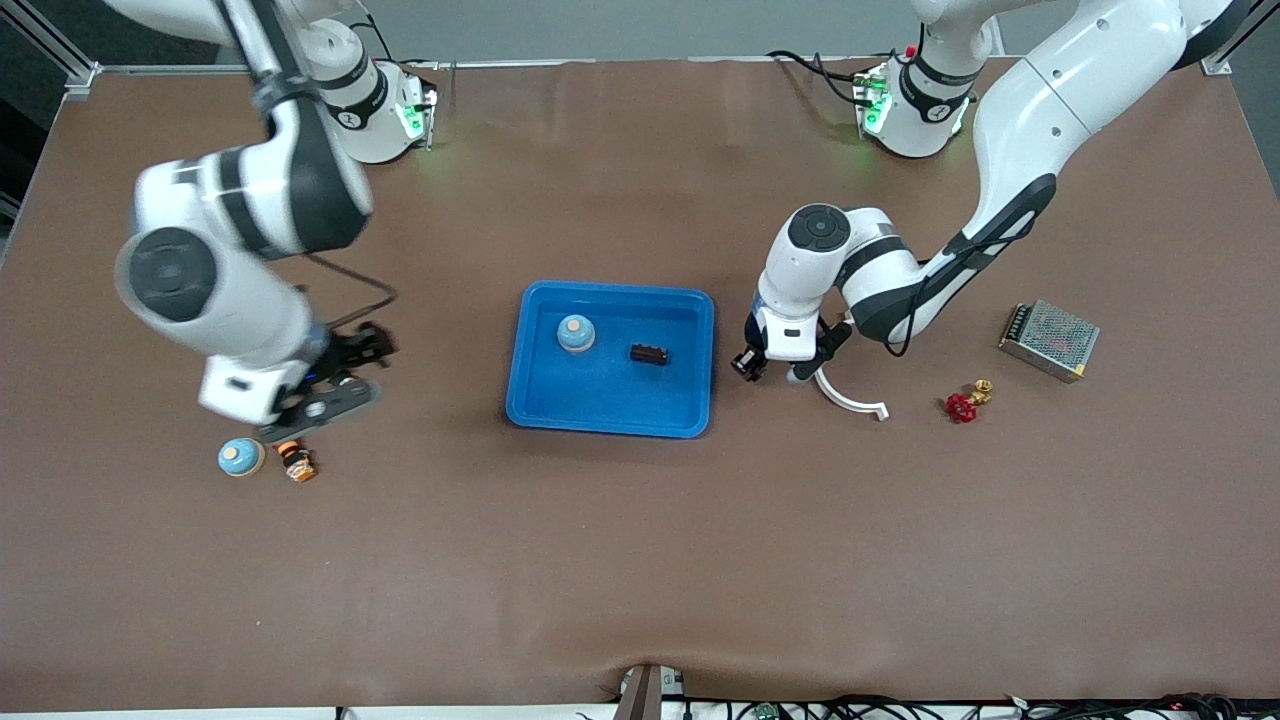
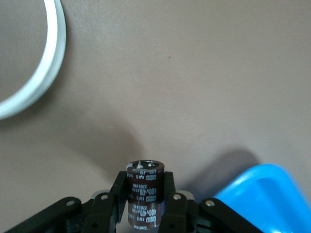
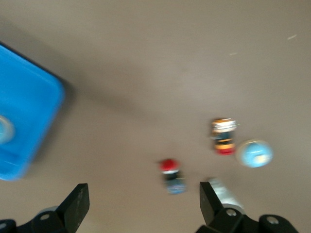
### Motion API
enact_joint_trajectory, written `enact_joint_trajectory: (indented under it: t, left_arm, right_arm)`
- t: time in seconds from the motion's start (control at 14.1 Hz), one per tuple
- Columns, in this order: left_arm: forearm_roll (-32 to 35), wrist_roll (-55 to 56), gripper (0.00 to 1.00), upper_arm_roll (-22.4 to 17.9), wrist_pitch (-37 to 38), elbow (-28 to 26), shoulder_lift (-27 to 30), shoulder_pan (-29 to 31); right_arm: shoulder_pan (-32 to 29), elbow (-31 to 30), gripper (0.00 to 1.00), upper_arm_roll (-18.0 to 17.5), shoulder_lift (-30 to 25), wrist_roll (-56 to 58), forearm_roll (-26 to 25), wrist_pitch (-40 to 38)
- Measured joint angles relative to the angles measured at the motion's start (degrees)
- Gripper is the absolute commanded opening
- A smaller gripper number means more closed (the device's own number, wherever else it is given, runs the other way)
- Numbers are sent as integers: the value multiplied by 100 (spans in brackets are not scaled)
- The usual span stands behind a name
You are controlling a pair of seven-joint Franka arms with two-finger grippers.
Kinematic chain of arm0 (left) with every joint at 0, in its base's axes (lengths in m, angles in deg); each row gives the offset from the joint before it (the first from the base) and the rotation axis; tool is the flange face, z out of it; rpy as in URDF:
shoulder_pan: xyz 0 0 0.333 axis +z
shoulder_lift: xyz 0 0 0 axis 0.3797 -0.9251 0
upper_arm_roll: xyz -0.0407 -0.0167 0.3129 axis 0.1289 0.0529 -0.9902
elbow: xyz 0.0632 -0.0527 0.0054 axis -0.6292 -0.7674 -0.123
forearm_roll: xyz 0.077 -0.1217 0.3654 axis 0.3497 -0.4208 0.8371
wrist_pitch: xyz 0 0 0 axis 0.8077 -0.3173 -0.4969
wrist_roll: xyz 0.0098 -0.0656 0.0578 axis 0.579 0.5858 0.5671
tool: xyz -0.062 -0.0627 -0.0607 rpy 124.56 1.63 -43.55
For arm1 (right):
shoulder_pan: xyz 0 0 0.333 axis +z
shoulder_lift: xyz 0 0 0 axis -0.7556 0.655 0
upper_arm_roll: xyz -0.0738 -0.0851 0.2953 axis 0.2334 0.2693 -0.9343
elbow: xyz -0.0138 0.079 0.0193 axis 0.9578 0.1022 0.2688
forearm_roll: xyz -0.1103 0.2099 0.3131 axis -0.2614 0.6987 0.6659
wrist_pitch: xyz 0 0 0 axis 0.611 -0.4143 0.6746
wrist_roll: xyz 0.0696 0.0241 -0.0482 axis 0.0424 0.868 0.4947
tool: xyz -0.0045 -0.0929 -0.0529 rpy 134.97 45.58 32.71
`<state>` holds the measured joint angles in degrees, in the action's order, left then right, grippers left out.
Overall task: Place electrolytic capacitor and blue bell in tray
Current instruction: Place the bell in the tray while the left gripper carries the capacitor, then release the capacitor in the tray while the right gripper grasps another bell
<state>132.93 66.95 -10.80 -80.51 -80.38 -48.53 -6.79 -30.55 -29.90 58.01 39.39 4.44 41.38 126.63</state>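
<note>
The blue tray (image 1: 610, 400) lies mid-table and holds one blue bell (image 1: 576, 333) and a small dark block (image 1: 648, 353). My left gripper (image 1: 748, 364) is low over the table beside the tray's rim, toward the left arm's end. It is shut on a dark brown electrolytic capacitor (image 2: 145, 191), which stands upright between the fingers (image 2: 116, 194), and a tray corner (image 2: 265, 194) shows close by. My right gripper (image 1: 320, 400) hangs open and empty over the table toward the right arm's end. A second blue bell (image 1: 241, 457) and an orange-ringed part (image 1: 296, 462) lie just nearer the camera.
A white curved bracket (image 1: 850, 400) lies by the left gripper. A red valve handle (image 1: 961, 407), a brass fitting (image 1: 982, 390) and a metal mesh box (image 1: 1050, 340) sit toward the left arm's end. A red-capped button (image 3: 171, 174) lies under the right gripper (image 3: 141, 199).
</note>
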Motion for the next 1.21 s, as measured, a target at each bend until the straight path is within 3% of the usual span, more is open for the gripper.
enact_joint_trajectory:
  t: [0.21, 0.5, 0.64, 1.0, 1.21]
  left_arm:
    - [-627, 679, 0, 11, 270, 464, -1, -348]
    - [-897, 1763, 0, -187, 429, 1022, -7, -983]
    - [-1270, 1964, 0, -679, 432, 1351, -16, -1596]
    - [-2422, 2036, 0, -2339, 509, 2400, -257, -3464]
    - [-2642, 2075, 0, -2804, 541, 2873, -552, -3996]
  right_arm:
    - [-898, 1, 100, 7, 160, 1721, -46, 514]
    - [-1653, -17, 100, -16, 798, 3005, -2, 1193]
    - [-1812, -16, 100, -21, 1189, 3266, 107, 1412]
    - [-1881, -8, 100, -37, 1710, 3299, 153, 1593]
    - [-2010, -7, 100, -38, 1857, 3575, 168, 1809]
